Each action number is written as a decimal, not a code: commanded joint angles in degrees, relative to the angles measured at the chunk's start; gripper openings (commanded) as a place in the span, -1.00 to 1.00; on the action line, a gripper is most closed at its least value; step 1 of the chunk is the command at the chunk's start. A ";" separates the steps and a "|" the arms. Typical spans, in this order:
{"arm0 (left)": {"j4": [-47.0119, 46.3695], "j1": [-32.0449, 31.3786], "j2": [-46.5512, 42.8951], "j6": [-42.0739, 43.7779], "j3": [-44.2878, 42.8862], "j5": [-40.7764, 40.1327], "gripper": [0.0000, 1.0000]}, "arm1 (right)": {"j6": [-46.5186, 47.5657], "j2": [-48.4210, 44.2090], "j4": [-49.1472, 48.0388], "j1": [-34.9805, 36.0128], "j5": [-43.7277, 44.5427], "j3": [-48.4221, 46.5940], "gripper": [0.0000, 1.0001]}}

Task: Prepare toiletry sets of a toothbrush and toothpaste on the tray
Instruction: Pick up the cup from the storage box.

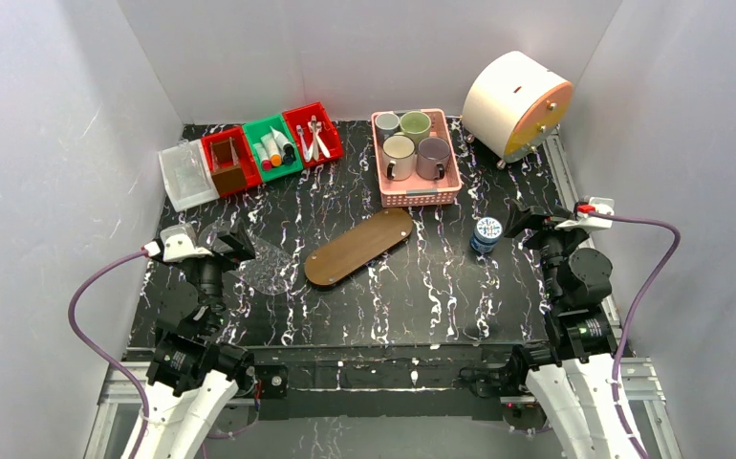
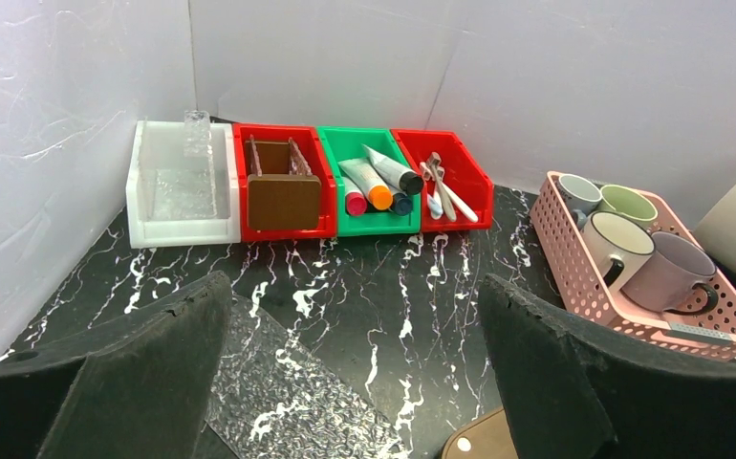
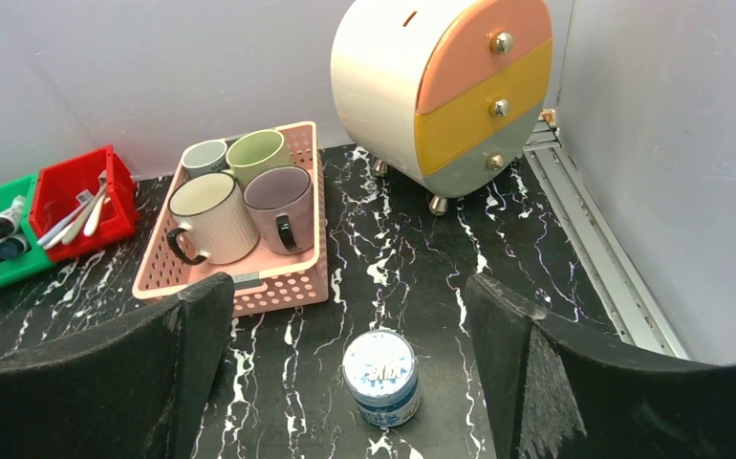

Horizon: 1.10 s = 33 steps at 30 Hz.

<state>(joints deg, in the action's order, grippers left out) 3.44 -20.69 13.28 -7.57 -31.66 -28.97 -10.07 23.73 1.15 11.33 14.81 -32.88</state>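
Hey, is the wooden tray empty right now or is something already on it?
Empty. From above, the tray shows a bare brown top; the mugs sit in the basket, the tubes and toothbrushes in bins.

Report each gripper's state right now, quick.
Left gripper: open, jaws wide, holding nothing.
Right gripper: open, jaws wide, holding nothing.

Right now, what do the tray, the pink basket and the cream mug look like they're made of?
Tray: probably wood or wood laminate, dark brown with a smooth, low-sheen face. Pink basket: moulded plastic, matte, judging by its uniform colour and perforated walls. Cream mug: likely glazed ceramic, with fine vertical ribbing and a dark rim.
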 commanded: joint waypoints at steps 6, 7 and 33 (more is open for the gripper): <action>-1.09 0.31 0.90 -0.94 -1.09 0.98 0.97 | -1.14 3.16 -1.33 0.31 -1.79 -2.72 0.97; -1.07 0.34 1.14 -1.11 -1.15 1.14 0.97 | -1.37 3.83 -1.25 0.35 -2.00 -3.42 0.97; 2.26 0.23 6.49 -1.21 -3.67 11.23 0.97 | -0.99 48.88 0.04 0.30 -25.51 -27.36 0.94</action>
<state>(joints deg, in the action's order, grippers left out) 5.08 -20.69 19.05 -9.61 -32.86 -19.81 -12.23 67.18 6.04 11.40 -6.81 -55.83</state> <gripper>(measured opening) 0.983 0.979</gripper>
